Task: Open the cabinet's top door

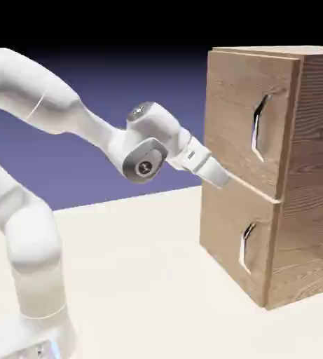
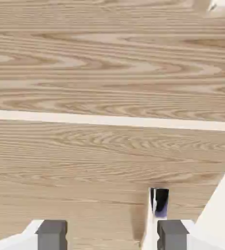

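The hand (image 1: 221, 177) stands with its two fingers well apart and holds nothing; in the hand view the grey fingertips (image 2: 51, 233) show at the bottom edge with bare wood grain between them. In the exterior view the hand points to the right and slightly down, its tips right at the front face of the cabinet (image 1: 300, 182), about level with the seam between the two doors; whether they touch the wood cannot be told.

The hand view is filled by the cabinet's front. A pale horizontal strip, the gap between the doors (image 2: 109, 120), crosses the middle of the picture. Just above the right fingertip a slim silver handle (image 2: 158, 202) shows, and another bit of silver sits in the top right corner.

In the exterior view the top door (image 1: 244, 119) is the larger panel at the upper front, lying flush with the cabinet and closed. Its angular silver handle (image 1: 260, 127) sits toward the panel's right side, above and to the right of the hand and clear of it. The lower door (image 1: 227, 242) is shorter, also closed, with its own handle (image 1: 246, 247) below the hand.

The cabinet stands on the pale tabletop (image 1: 143, 280) at the picture's right. The white arm (image 1: 66, 109) rises from the lower left and reaches across to it.
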Robot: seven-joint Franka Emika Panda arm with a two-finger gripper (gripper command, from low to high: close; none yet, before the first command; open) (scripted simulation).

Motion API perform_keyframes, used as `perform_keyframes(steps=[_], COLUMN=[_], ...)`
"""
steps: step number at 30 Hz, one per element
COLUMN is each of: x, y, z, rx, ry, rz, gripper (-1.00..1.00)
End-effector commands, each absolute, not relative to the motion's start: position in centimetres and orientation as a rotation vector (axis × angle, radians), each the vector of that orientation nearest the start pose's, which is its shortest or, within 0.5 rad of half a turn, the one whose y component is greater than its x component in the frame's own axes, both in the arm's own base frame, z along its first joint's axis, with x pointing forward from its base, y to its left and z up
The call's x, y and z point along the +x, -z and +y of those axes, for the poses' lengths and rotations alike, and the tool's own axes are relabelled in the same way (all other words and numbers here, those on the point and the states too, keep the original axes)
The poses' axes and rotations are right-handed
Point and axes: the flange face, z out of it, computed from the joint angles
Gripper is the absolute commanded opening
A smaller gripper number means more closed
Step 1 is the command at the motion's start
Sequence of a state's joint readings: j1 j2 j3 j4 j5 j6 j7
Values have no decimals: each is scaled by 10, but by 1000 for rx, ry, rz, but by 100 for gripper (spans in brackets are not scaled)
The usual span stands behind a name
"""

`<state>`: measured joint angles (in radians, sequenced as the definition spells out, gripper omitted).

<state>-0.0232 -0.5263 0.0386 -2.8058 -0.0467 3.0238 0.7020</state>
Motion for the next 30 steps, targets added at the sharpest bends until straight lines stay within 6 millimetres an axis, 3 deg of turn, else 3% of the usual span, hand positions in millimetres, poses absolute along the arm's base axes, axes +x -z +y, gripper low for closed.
perform_keyframes(steps=[1, 8, 14, 18, 22, 26, 30], x=[399, 409, 393, 375, 355, 339, 329], y=[-426, -316, -230, -186, -155, -139, -139], z=[13, 34, 52, 69, 90, 114, 139], rx=[-2696, -3185, -3256, -3117, -2872, -2573, -2261], ry=[998, 656, 252, 34, -89, -101, -10], rz=[785, 101, -602, -1056, -1459, -1799, -2081], gripper=[0, 0, 0, 0, 0, 0, 0])
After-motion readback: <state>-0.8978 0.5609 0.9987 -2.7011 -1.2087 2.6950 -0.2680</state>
